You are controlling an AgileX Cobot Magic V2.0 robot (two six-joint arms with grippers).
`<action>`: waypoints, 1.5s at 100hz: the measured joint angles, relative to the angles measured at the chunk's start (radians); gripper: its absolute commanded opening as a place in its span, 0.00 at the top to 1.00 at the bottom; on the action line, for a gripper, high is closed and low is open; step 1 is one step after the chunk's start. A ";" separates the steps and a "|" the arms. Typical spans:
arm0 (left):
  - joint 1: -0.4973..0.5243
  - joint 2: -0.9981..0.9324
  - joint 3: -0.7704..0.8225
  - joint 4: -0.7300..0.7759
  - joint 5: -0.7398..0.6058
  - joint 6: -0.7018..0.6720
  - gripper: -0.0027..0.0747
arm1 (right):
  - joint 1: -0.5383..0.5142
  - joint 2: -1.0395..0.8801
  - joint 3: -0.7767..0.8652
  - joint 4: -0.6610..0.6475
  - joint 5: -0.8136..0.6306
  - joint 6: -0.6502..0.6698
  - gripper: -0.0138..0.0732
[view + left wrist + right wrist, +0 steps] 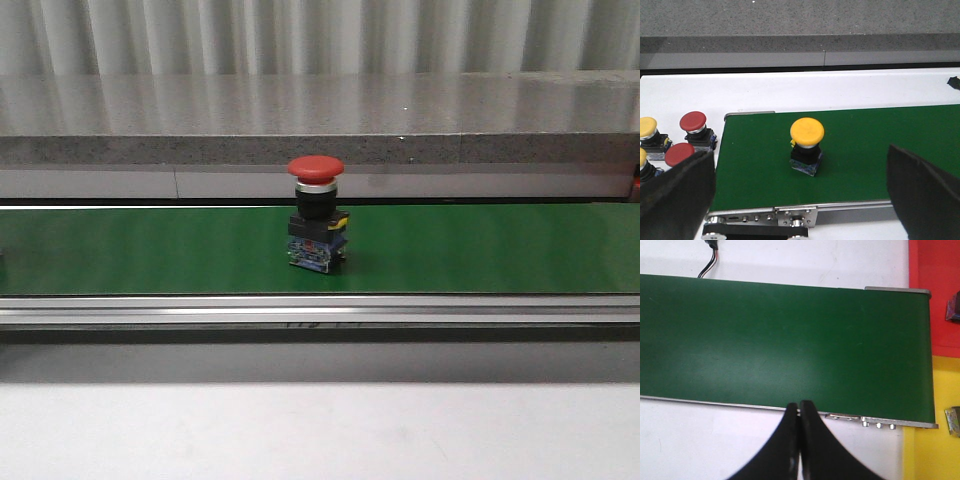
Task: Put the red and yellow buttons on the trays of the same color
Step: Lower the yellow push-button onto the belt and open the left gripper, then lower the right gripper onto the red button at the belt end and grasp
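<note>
A red button (315, 168) stands upright on its black and blue base in the middle of the green conveyor belt (150, 250); no gripper shows in the front view. In the left wrist view a yellow button (807, 131) stands near the belt's end, and my left gripper (800, 160) is open, its fingers (680, 190) wide apart on the near side of it and not touching it. My right gripper (799, 407) is shut on nothing at the belt's near edge. The red tray (935, 290) and the yellow tray (935, 455) lie past the belt's end.
Spare buttons sit on the white table beside the belt's end: two red ones (693, 121) and two yellow ones (647, 127). Part of a button base (954, 307) shows on the red tray, another base (953, 421) on the yellow tray. A grey ledge (320, 120) runs behind the belt.
</note>
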 measured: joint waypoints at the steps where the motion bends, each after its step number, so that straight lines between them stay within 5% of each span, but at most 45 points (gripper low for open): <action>1: 0.000 -0.006 0.008 0.000 0.000 0.000 0.23 | 0.000 0.000 0.000 0.000 0.000 0.000 0.92; 36: 0.000 -0.129 0.104 0.000 -0.002 0.000 0.99 | 0.000 0.000 0.000 0.000 0.000 0.000 0.92; 80: 0.000 -0.129 0.108 0.000 -0.016 0.000 0.99 | 0.000 0.000 0.000 0.000 0.000 0.000 0.90; 92: 0.000 -0.129 0.108 0.000 -0.016 0.000 0.99 | 0.000 0.000 0.000 0.000 0.017 0.000 0.75; 109: 0.000 -0.129 0.108 0.000 -0.018 0.000 0.99 | 0.000 0.000 0.000 0.000 0.061 0.000 0.32; 118: 0.000 -0.129 0.108 0.000 -0.018 0.000 0.99 | 0.000 0.000 0.000 0.000 0.079 0.000 0.17; 150: 0.000 -0.129 0.108 0.000 -0.019 0.000 0.99 | 0.034 0.028 0.000 0.032 0.080 -0.046 0.15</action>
